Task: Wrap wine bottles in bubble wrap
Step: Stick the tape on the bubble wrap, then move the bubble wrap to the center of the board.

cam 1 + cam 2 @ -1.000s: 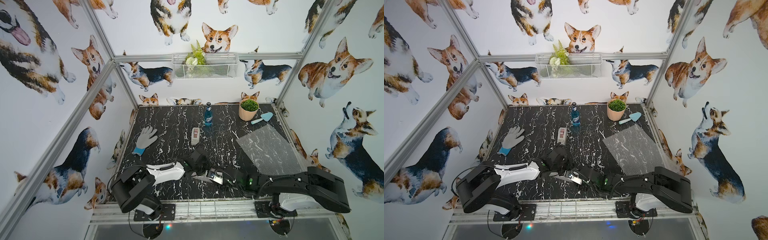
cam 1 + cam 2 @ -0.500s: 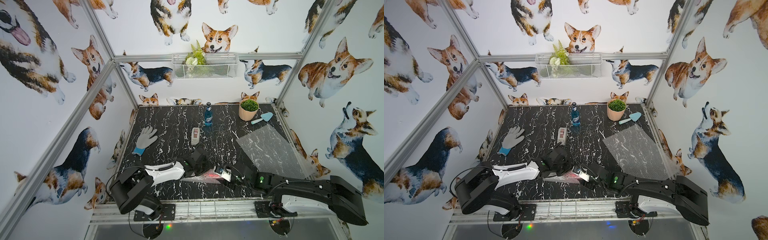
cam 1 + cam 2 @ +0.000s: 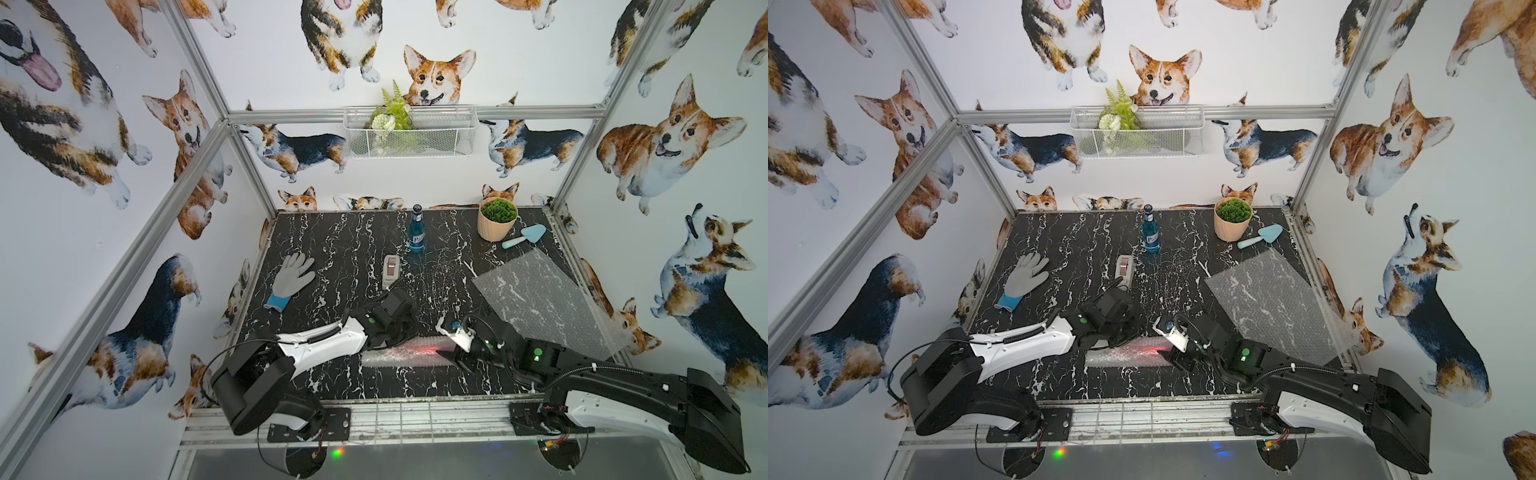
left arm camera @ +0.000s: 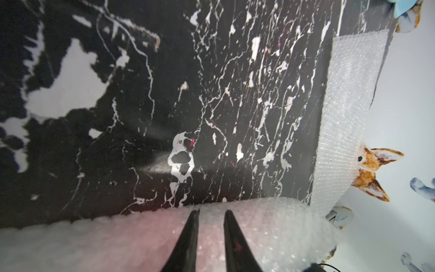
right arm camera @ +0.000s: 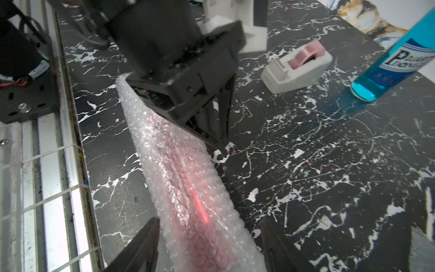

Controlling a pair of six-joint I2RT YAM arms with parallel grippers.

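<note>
Up front — bubbly cylindrical roll (image 3: 399,355) sheathing pink bottle (image 5: 186,186); left gripper (image 4: 211,212) slightly parted, right gripper (image 5: 209,222) wide — released

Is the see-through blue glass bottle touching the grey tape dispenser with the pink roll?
Apart. The right wrist view shows bare black marble table between the blue glass bottle and the grey tape dispenser.

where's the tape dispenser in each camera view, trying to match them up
In a top view: tape dispenser lies just left of the standing blue bottle, slightly nearer the arms.
In a top view: same spot, bottle beside it.
Left wrist: not in it.
Right wrist: seen side-on, next to the bottle.
Shared landmark: the blue bottle.
</note>
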